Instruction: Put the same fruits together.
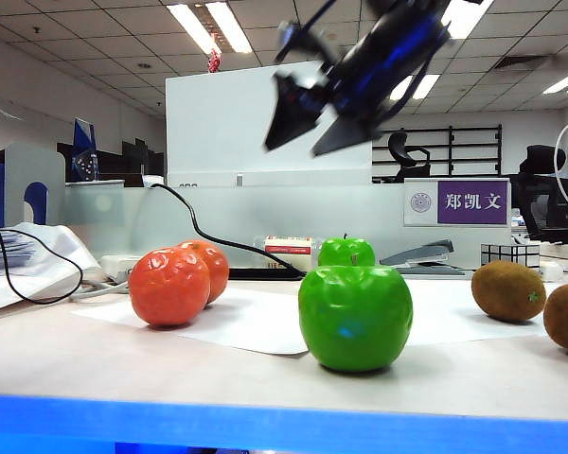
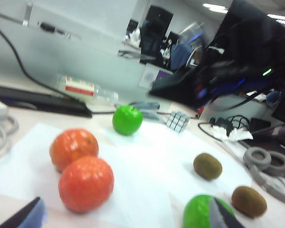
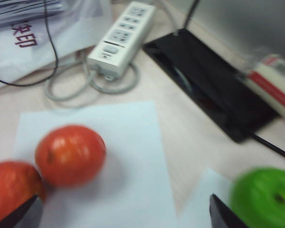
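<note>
We see the 2 oranges (image 1: 178, 277) touching and the 2 kiwis (image 1: 535, 301) near each other; only the 2 apples lie apart. The right gripper (image 1: 308, 128), jaws wide and empty, hangs well above the far apple (image 1: 346, 252), which lies below it, the near apple (image 1: 355, 317) closer to the camera. The left gripper (image 2: 128, 218), also open and empty, sits about as high behind the fruit, farther from the far apple, so we judge the right arm better placed.

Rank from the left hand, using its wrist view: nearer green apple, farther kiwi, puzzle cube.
1. Nearer green apple, beside the left hand.
2. Farther kiwi, mid-table.
3. Puzzle cube, at the back.
Right hand hangs open overhead.
</note>
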Controlling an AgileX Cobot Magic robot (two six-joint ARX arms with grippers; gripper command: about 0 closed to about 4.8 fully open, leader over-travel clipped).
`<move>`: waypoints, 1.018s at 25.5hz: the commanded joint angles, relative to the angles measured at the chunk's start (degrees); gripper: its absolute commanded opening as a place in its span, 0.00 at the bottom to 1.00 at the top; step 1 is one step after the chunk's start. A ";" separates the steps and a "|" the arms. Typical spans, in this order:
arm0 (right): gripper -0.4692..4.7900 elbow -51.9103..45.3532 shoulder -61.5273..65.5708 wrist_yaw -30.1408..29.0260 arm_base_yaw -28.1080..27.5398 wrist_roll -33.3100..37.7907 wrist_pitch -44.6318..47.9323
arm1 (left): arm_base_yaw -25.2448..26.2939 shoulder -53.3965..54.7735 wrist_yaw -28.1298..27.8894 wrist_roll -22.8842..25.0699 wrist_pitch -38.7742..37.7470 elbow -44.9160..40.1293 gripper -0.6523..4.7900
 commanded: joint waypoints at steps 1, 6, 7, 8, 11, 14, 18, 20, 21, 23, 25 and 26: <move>1.00 0.20 -7.69 -0.11 -0.87 -3.50 -15.06 | -5.09 0.11 -0.35 2.56 -2.01 0.09 0.94; 1.00 -0.31 -17.53 1.20 -1.03 -8.81 -37.16 | -21.64 0.24 -9.01 9.09 -4.44 0.07 0.91; 1.00 -0.31 -18.38 1.16 -1.03 -8.63 -39.26 | -23.61 0.28 -10.25 9.70 -4.72 0.07 0.91; 1.00 -0.31 -19.28 1.14 -1.03 -8.63 -41.66 | -25.97 0.39 -12.20 10.16 -4.87 0.07 0.92; 1.00 -0.46 -21.38 1.07 -0.87 -8.04 -46.10 | -31.65 0.48 -17.57 11.76 -4.92 0.04 0.96; 1.00 -2.10 -23.58 0.55 -0.76 -6.97 -47.19 | -36.48 0.48 -23.67 12.79 -4.50 0.04 1.00; 1.00 -4.66 -26.38 0.39 -0.72 -5.25 -47.52 | -40.87 0.61 -28.00 14.97 -2.60 0.04 1.00; 1.00 -5.90 -27.87 0.52 -0.72 -4.90 -46.34 | -41.86 1.64 -27.98 14.45 -0.39 0.09 1.00; 1.00 -6.38 -28.48 0.76 -0.72 -4.68 -45.62 | -41.90 2.27 -27.61 13.51 0.33 0.28 1.00; 1.00 -6.91 -29.86 1.31 -0.72 -3.82 -43.91 | -41.90 4.92 -27.39 11.98 0.52 1.79 1.00; 1.00 -6.91 -31.12 1.64 -0.74 -3.41 -42.66 | -41.90 9.22 -26.91 11.58 0.33 5.07 1.00; 1.00 -6.91 -31.71 2.19 -0.74 -3.08 -41.99 | -41.90 12.48 -25.77 13.05 0.35 7.54 1.00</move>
